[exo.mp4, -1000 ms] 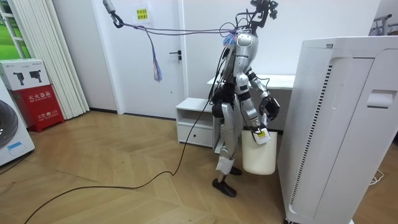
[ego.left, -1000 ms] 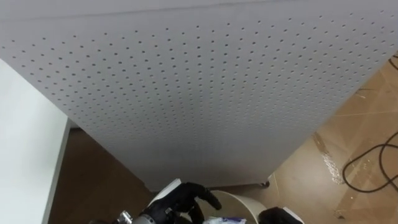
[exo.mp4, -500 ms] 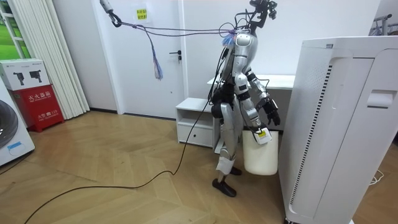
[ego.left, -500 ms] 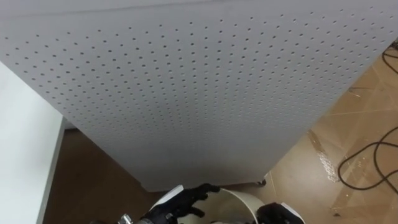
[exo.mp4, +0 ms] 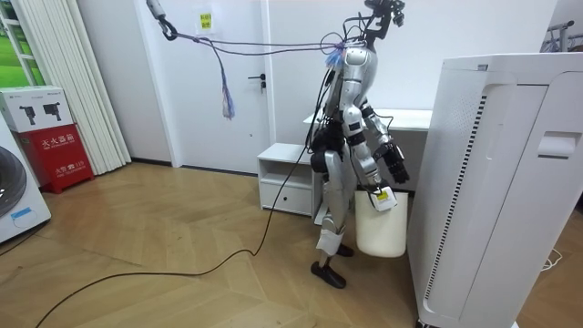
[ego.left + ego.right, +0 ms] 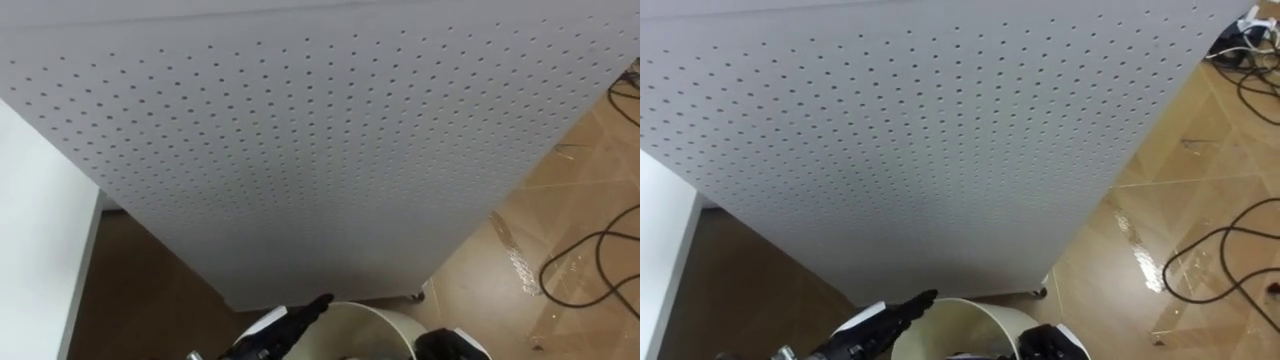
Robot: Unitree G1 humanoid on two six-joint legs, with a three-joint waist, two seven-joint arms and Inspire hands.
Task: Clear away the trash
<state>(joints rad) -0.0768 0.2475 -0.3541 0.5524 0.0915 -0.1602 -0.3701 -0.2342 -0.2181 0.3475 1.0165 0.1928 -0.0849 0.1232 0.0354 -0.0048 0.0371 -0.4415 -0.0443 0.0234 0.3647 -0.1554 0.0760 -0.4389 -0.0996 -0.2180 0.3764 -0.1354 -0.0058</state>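
One second back the left hand (image 6: 290, 325) curled over the garbage; now its fingers stretch straight above the rim of the bin (image 6: 385, 315). The garbage is hidden, probably dropped inside, so this piece looks done. The right hand (image 6: 446, 346) sits at the bin's right edge, state untellable.

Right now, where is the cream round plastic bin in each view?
Left eye view: the cream round plastic bin at the bottom edge, just right of centre.
Right eye view: bin at bottom centre.
Room view: bin on the floor, right of centre.
Shared landmark: tall white perforated cabinet.
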